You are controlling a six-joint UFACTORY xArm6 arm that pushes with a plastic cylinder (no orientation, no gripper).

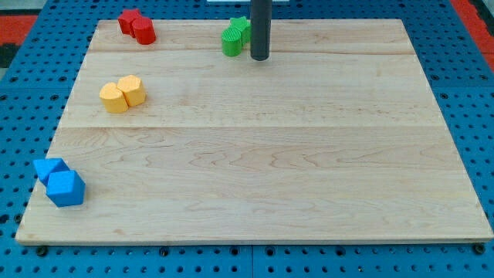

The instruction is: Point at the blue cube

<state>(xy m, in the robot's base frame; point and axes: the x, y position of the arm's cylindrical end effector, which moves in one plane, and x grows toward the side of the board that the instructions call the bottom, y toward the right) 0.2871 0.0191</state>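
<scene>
1. Nearest you, at the view's bottom left, the blue cube (66, 188) is sitting close to the corner of the wooden desk (262, 154), and a blue triangular block (49, 168) is touching it on its upper left side.
2. Further up the left side, you are seeing two yellow blocks (123, 94) lying pressed together, shapes rounded but hard to make out.
3. At the far edge, top left, two red blocks (137, 26) are resting against each other.
4. Also at the far edge, near the top centre, two green blocks (235, 36) are sitting together, and my tip (259, 58) is standing just beside them on the view's right, well apart from the blue cube.
5. You are looking at a plain rod with no pincer, so no pincer state is showing.
</scene>
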